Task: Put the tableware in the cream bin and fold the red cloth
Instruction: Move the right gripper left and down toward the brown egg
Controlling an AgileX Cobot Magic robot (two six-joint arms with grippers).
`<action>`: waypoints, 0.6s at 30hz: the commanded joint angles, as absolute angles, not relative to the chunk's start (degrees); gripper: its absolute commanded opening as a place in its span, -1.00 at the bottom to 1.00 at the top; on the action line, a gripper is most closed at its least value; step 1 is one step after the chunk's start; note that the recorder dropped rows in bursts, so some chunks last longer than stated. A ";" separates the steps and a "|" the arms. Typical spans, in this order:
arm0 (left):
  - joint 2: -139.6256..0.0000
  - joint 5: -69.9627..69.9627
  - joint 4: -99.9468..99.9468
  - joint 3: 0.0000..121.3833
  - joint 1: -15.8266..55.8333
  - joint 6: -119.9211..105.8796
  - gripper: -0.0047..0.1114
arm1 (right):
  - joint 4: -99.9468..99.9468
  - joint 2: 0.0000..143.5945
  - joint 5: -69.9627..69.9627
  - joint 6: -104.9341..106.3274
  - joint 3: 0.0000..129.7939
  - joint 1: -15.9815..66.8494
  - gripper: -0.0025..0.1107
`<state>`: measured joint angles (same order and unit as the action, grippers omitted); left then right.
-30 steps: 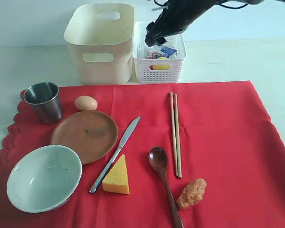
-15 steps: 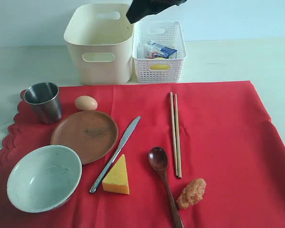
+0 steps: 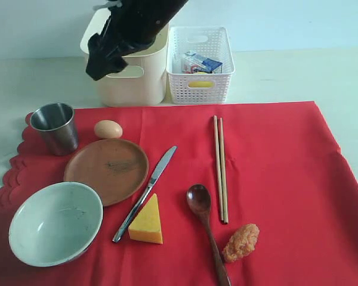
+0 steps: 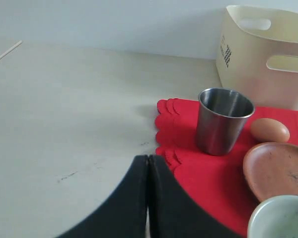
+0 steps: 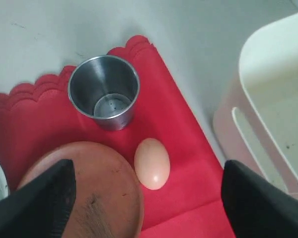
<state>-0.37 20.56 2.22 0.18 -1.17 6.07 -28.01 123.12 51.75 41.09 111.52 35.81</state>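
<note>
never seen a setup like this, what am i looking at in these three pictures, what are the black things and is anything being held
This is a robot with two arms working at a table. The wide picture comes from a camera off the arms. The other two come from cameras on each arm's wrist, so the black shapes there are gripper fingers. The right gripper hangs open near the cream bin, and its camera looks down on the steel cup and egg. The left gripper is shut and empty, near the scalloped edge of the red cloth. Also on the cloth are a brown plate, bowl, knife, cheese wedge, spoon, chopsticks and a fried lump. Nothing is held.
</note>
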 commanded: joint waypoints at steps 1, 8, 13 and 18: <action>0.00 20.19 2.39 0.00 -1.16 6.22 -0.92 | -26.49 126.26 48.30 40.35 111.63 37.52 0.38; 0.00 20.19 2.39 0.00 -1.16 6.22 -0.92 | -25.83 131.90 41.39 34.61 111.63 37.94 0.38; 0.00 20.19 2.39 0.00 -1.16 6.22 -0.92 | -25.68 134.66 36.94 31.62 111.63 38.04 0.38; 0.00 20.19 2.39 0.00 -1.16 6.22 -0.92 | -24.73 136.28 36.29 31.37 111.63 38.30 0.38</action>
<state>-0.37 20.56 2.22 0.18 -1.17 6.07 -25.36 135.66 37.39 31.75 111.52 37.91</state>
